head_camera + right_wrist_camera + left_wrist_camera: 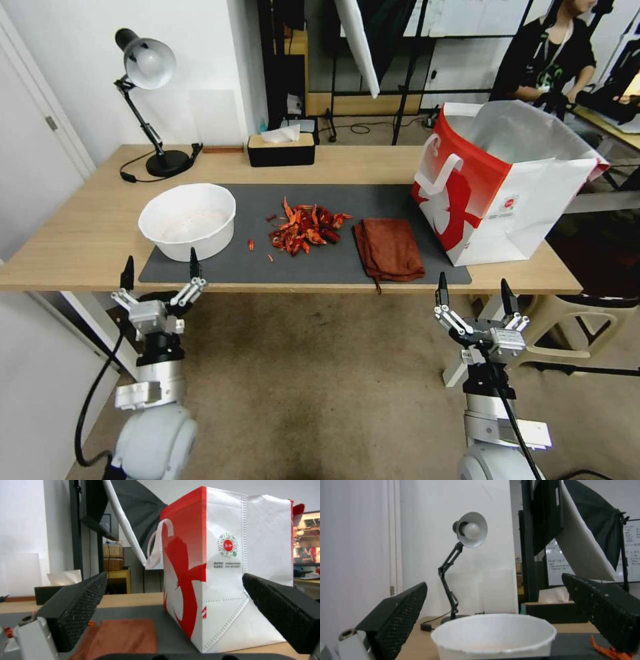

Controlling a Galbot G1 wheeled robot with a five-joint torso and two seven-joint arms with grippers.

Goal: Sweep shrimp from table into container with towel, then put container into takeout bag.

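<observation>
- your left gripper (159,269) hangs off the near table (80,233) edge, fingers spread wide, gripping nothing.
- just beyond it you have the bowl (187,221) on the left end of the grey mat (333,260), upright; the left wrist view looks straight over its rim (493,623).
- far left on the table stands a lamp (148,100); a tissue box (281,148) sits at the far edge.
- the shrimp (305,229) lie heaped mid-mat, a few strays toward the bowl.
- the towel (389,249) lies folded just right of the heap, apart from it.
- the bag (500,187) stands open at the right end, near the towel.
- your right gripper (473,293) waits off the near edge, fingers wide apart, empty.
</observation>
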